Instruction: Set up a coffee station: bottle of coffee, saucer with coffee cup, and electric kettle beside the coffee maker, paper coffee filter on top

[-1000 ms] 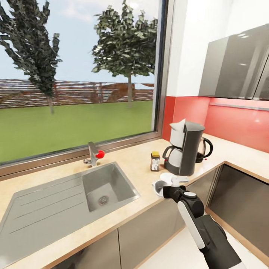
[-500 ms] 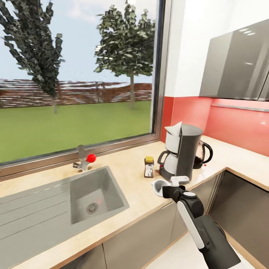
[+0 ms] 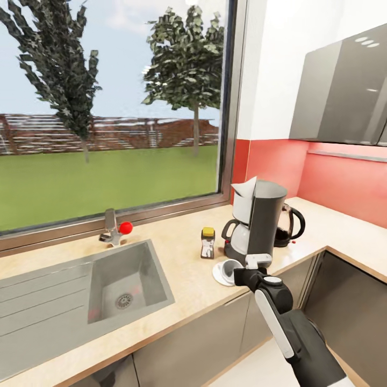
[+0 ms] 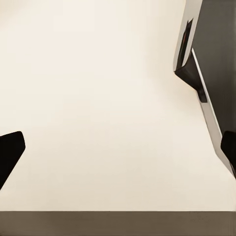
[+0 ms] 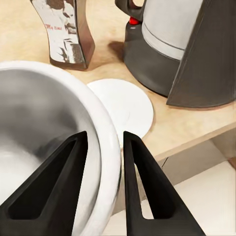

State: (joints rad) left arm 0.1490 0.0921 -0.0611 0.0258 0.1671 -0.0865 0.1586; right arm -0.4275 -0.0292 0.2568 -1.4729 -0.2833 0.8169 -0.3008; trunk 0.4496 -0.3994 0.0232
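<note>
The black-and-silver coffee maker (image 3: 258, 223) stands on the beige countertop (image 3: 188, 269) with a white paper filter (image 3: 244, 192) on top. The dark electric kettle (image 3: 289, 220) stands right behind it. To its left is the coffee bottle (image 3: 208, 243) with a yellow lid. My right gripper (image 3: 242, 275) is shut on the rim of the white coffee cup (image 3: 231, 266), which hangs over the white saucer (image 3: 218, 274) in front of the maker. In the right wrist view the fingers (image 5: 142, 177) straddle the cup's rim (image 5: 105, 142), with the saucer (image 5: 125, 105) just beyond. My left gripper (image 4: 118, 152) is open over a pale surface.
A steel sink (image 3: 129, 279) with a drainboard lies at the left, with a faucet (image 3: 110, 228) and its red knob by the window. Grey wall cabinets (image 3: 344, 91) hang at the right. The counter turns a corner at the right, over dark lower cabinets (image 3: 349, 301).
The camera has swung, so the counter's things have slid left in the picture. The cup in my right gripper has come from in front of the saucer to over it.
</note>
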